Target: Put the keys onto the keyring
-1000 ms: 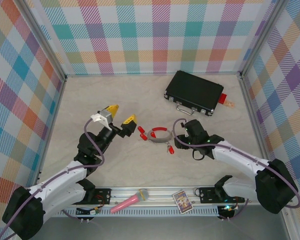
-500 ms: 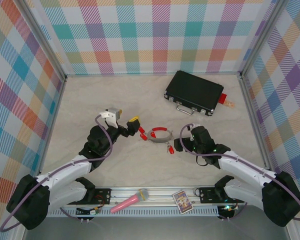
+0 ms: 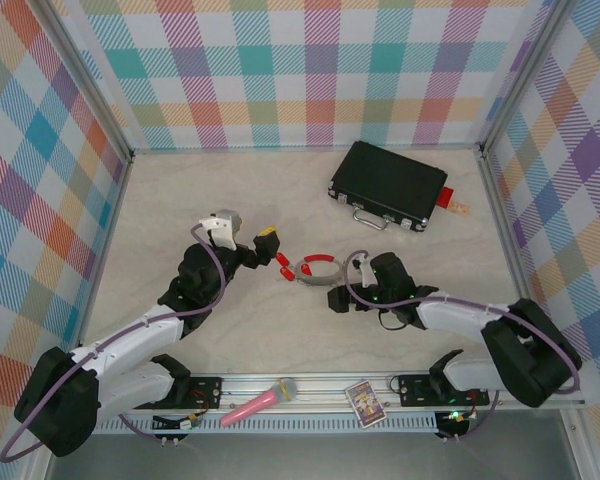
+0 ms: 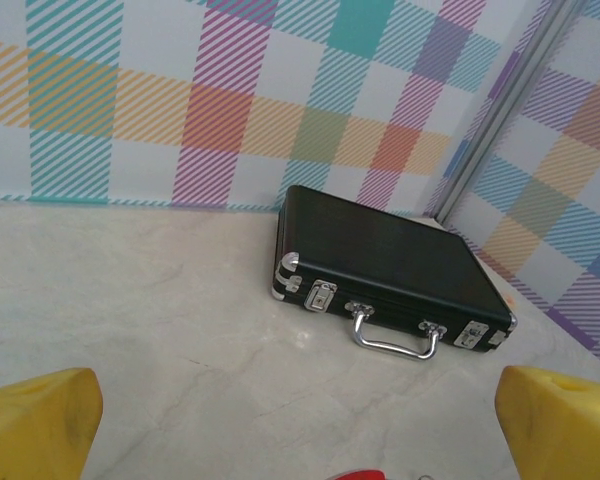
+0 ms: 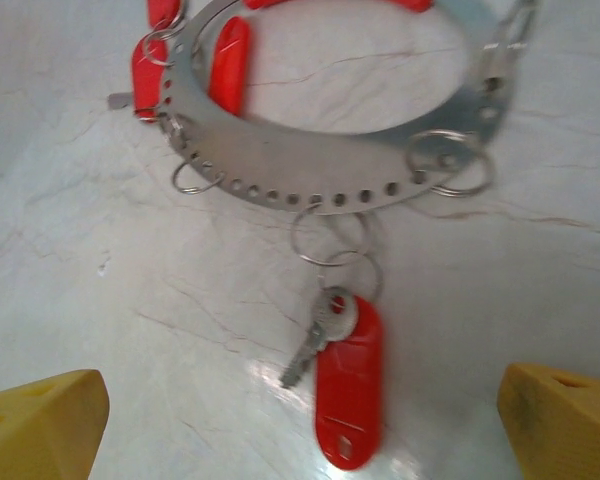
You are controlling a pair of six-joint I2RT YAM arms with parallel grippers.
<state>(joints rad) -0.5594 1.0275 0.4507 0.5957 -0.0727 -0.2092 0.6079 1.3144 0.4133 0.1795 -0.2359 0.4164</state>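
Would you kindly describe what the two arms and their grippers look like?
Both the left arm and right arm have white link shells, black joints and a looping mauve cable. The left gripper and right gripper carry wedge-shaped yellow fingertips.

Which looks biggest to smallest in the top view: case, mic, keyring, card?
1. case, clearly largest
2. mic, long but thin
3. keyring, shorter but wider than the mic; these two are close, so their order is unsure
4. card, smallest
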